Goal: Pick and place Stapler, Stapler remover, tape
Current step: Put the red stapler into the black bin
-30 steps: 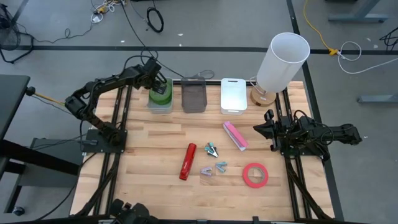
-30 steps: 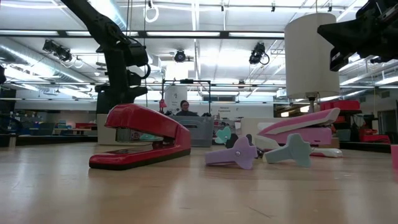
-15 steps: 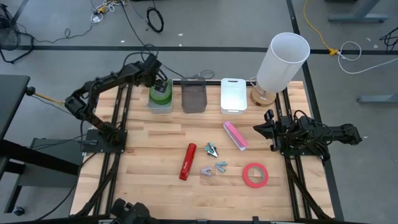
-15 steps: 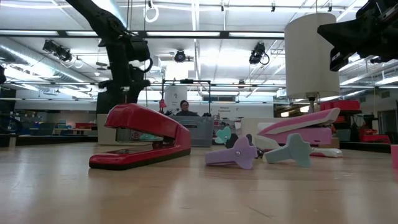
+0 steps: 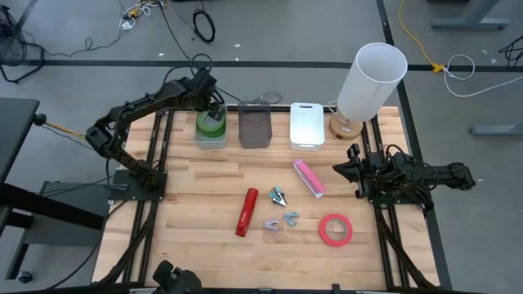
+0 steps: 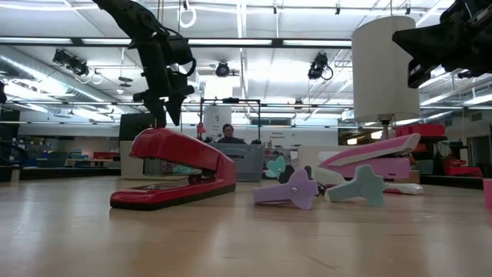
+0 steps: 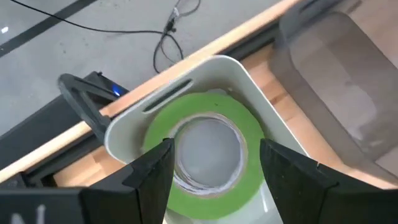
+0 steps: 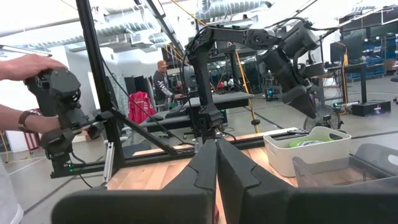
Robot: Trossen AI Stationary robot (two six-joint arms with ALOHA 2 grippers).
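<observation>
Tape was what had changed. From the high view, my left gripper [image 5: 212, 101] had lifted off the white bin [image 5: 210, 135] at the table's back left, where a second earlier it sat low over it, and the green tape [image 5: 211, 122] lay inside, released. I judged that roll placed and the red tape [image 5: 335, 229] next. On the bare wood I counted one red stapler [image 5: 246, 211], one pink stapler [image 5: 309, 177], three staple removers [image 5: 280, 196] clustered between them, and that single red roll near the front right. Along the back stood three bins: the white one, a dark bin [image 5: 254, 126] and an open white bin [image 5: 306, 126]. My right gripper [image 5: 346, 169] waited at the table's right edge.

The low view showed my left arm raised clear above the red stapler's far side, higher than before.

My left wrist view looked down between my spread, empty fingers [image 7: 152, 177] onto green tape stacked in the bin; whether one roll or two, I could not tell.

My right wrist view showed those fingers [image 8: 205, 168] pressed together, holding nothing.
</observation>
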